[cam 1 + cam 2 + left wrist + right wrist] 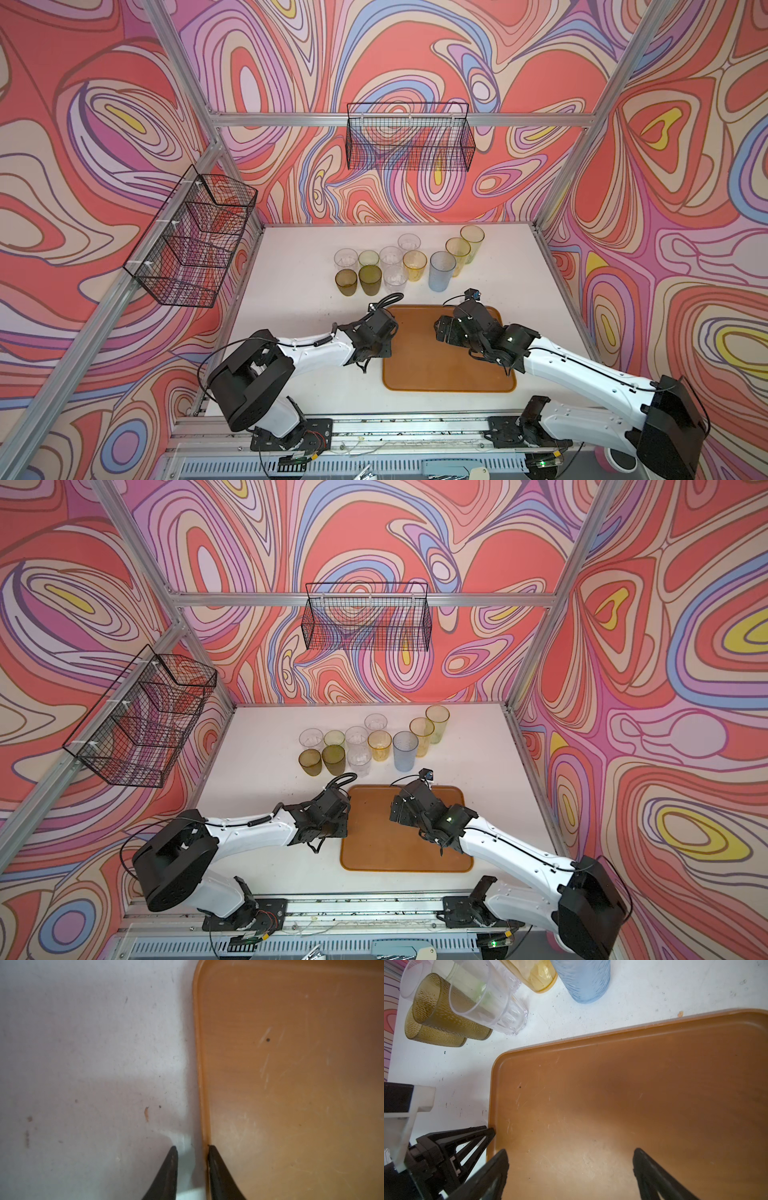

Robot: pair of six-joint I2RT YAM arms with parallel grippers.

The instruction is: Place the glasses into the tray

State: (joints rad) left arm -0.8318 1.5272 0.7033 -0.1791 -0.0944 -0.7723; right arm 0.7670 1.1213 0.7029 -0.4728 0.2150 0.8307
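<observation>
No glass is in the tray [436, 365] yet. It lies flat and bare on the near middle of the white table [291, 332], and its longer side seems to run left to right. All eleven glasses [414, 266] stand in a tight cluster just beyond its far edge, well apart from both arms.

The left gripper [192, 1147] sits at the tray's left rim with one finger over the table and the other inside the tray. Its jaws are parted only a little and grip nothing. The right gripper [570, 1151] hangs over the tray floor, spread wide and empty.

The step in hand looks like shifting the tray by its left rim. The near row is then the sensible start: the pale blue glass [439, 272] for the right arm, and the amber glass [346, 282] or olive glass [370, 280] for the left. The left jaws would need to open much wider first.

Neighbours stand very close — some may touch — so a finger slipped between them could knock one over. An outer glass, taken from the near side around mid-height, is the safer choice.

Every glass stands upright with its mouth up and its long axis vertical — best kept that way when carried and set down.
</observation>
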